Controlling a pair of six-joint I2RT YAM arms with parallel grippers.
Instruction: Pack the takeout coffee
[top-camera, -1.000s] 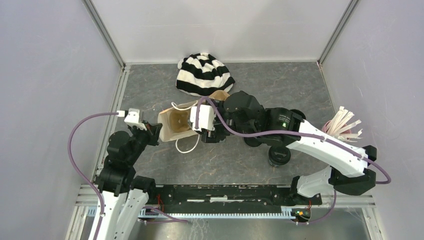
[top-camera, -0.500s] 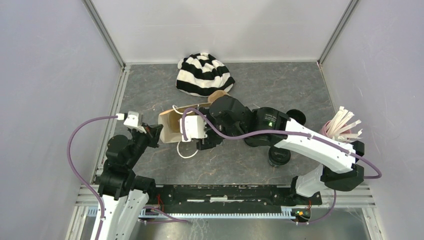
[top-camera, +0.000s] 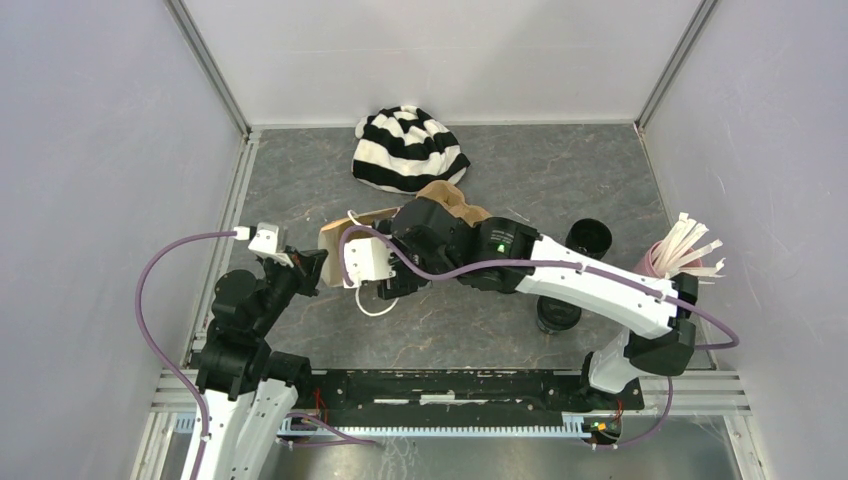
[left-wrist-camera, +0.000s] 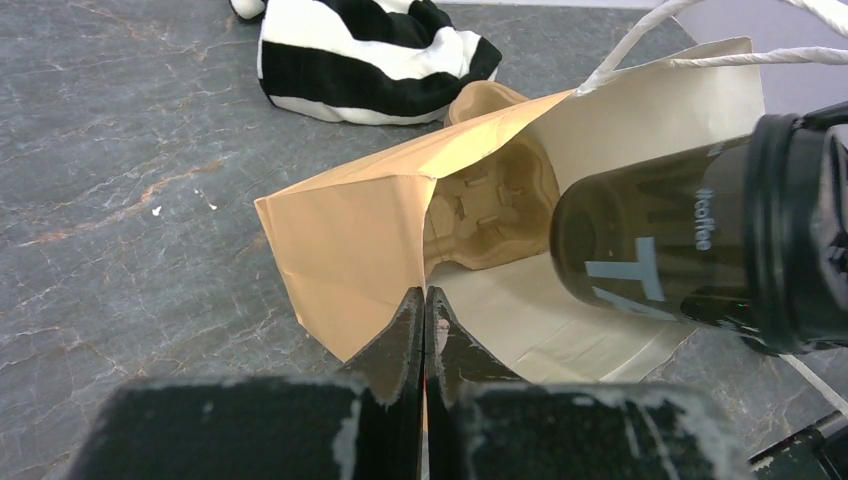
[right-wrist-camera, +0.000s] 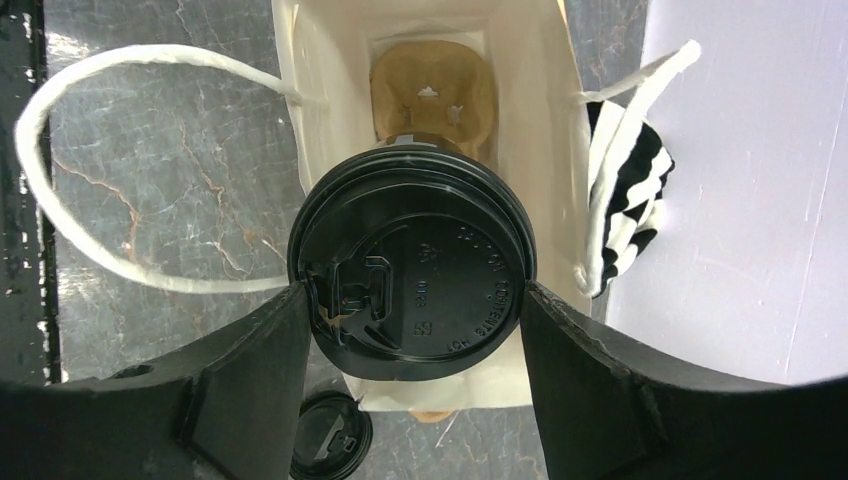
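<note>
A brown paper bag (left-wrist-camera: 360, 240) stands upright with its mouth open, a moulded cardboard carrier (left-wrist-camera: 495, 215) deep inside. My left gripper (left-wrist-camera: 425, 300) is shut on the bag's near mouth edge, and it also shows from above (top-camera: 308, 268). My right gripper (right-wrist-camera: 412, 300) is shut on a black takeout coffee cup (right-wrist-camera: 412, 275), gripping it at the lid. This cup (left-wrist-camera: 690, 240) is tilted, its base just inside the bag's mouth. In the top view the right gripper (top-camera: 392, 283) hides it. A second black cup (top-camera: 558, 313) stands on the table.
A striped black-and-white hat (top-camera: 408, 148) lies behind the bag. Another black round cup-like thing (top-camera: 588, 237) stands behind the right arm. A pink cup with white sticks (top-camera: 680, 255) is at the far right. The bag's white string handle (right-wrist-camera: 110, 170) loops over the table.
My right arm has lowered the cup into the bag's mouth. The left gripper and the bag have stayed in place.
</note>
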